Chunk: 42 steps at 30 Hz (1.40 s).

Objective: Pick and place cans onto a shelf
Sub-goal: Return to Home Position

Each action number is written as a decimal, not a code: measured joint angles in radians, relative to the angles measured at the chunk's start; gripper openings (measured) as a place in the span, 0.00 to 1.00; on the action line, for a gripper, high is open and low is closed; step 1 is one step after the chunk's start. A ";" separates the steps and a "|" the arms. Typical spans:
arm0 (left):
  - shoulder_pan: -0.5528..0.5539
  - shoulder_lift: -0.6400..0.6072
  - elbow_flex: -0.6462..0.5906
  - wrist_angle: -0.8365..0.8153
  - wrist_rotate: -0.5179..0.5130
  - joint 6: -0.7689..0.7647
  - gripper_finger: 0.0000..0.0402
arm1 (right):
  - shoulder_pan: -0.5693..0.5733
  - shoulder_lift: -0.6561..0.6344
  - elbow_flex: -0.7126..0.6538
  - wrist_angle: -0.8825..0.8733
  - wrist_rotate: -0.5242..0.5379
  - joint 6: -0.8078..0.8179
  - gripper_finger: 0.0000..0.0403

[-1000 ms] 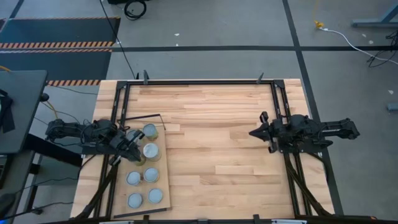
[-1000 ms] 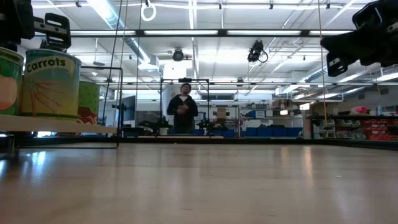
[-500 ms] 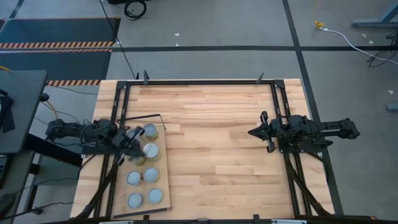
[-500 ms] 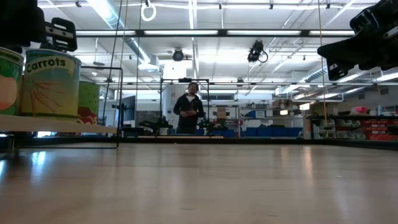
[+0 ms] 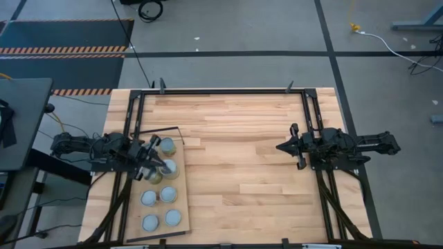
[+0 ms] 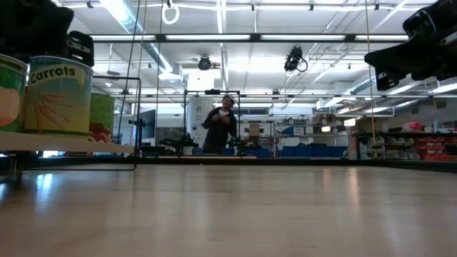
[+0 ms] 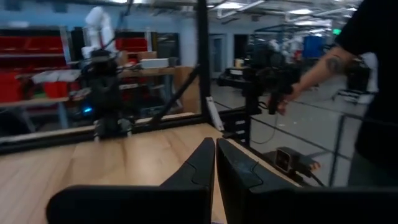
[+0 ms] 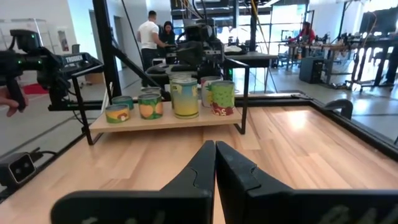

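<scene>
Over the shelf [image 8: 168,122], your left jaws hang closed and empty, cans [image 5: 168,194] directly beneath; lift clear before pulling back. Right jaws, closed, empty, wait well apart.

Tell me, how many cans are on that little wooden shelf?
7 cans show from above, all on the shelf: two at the end away from the wire frame, two mid-board, three by the left end effector, whose arm may hide another.
</scene>
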 joint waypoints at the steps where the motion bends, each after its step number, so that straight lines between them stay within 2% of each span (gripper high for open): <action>1: 0.000 0.000 0.000 0.000 -0.019 -0.014 0.06 | 0.000 0.000 0.000 0.000 0.000 -0.009 0.04; 7: 0.000 0.000 0.000 -0.004 -0.123 -0.074 0.06 | 0.000 0.000 0.000 0.007 0.000 -0.056 0.04; 14: 0.000 0.000 0.000 -0.027 -0.225 -0.187 0.06 | 0.000 0.000 0.000 0.007 0.000 -0.039 0.04; 22: -0.001 0.000 0.000 -0.022 -0.334 -0.243 0.06 | 0.000 0.000 0.000 0.007 0.000 -0.022 0.04; 30: -0.001 0.000 0.000 -0.057 -0.371 -0.238 0.06 | 0.000 0.000 0.000 0.007 0.000 -0.016 0.04; 34: 0.000 0.000 0.000 -0.055 -0.437 -0.272 0.06 | 0.000 0.000 0.000 0.007 0.000 -0.016 0.04; 42: 0.000 0.000 0.000 -0.055 -0.436 -0.313 0.06 | 0.000 0.000 0.000 0.007 -0.001 -0.016 0.04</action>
